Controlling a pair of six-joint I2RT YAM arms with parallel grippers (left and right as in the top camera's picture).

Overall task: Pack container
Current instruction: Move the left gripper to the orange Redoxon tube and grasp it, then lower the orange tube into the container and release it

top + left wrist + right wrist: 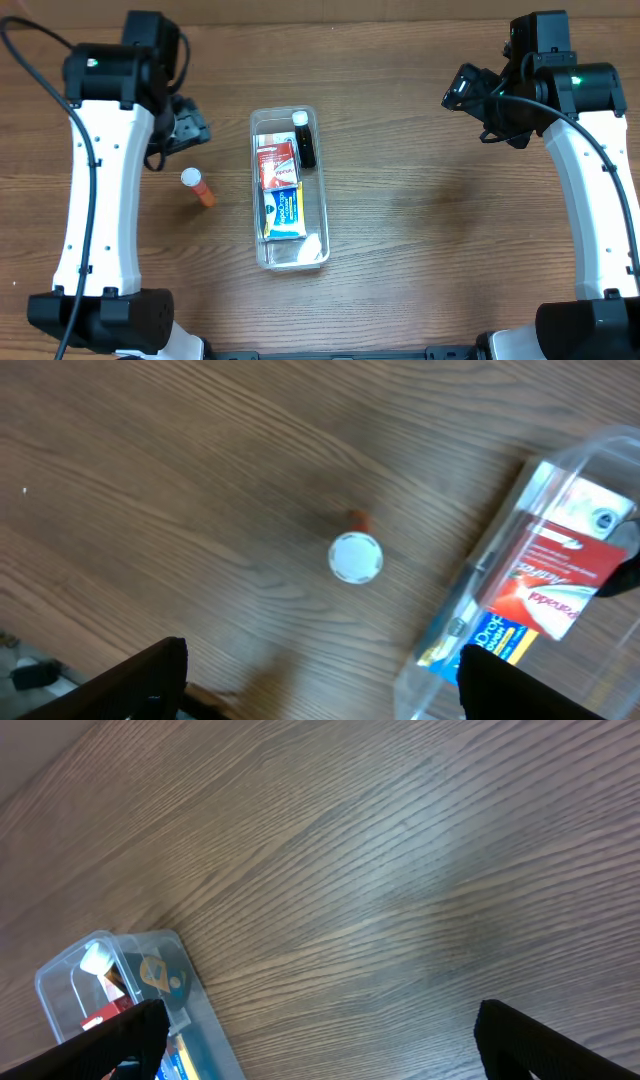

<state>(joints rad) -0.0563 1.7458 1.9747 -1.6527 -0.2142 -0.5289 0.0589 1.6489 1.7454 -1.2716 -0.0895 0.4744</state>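
The container [255,215], a clear, long bin with rounded corners, sits mid-counter [420,230] seen from overhead, holding a red box [277,163], a blue box [285,212] and a dark bottle [304,148]; an orange vial [198,188] sits apart on its left. In the left wrist view, the left tool [325,685] is spread wide, grasping nothing, above the vial. In the right wrist view, the right tool [320,1040] is likewise released, with the bin at lower left.

I see a wood-grain table [420,200]. An orange vial [197,187] with a white cap stands upright on it. Red box [277,163] and blue box [285,210] lie end to end, with a black bottle [304,145] just beside the red one.
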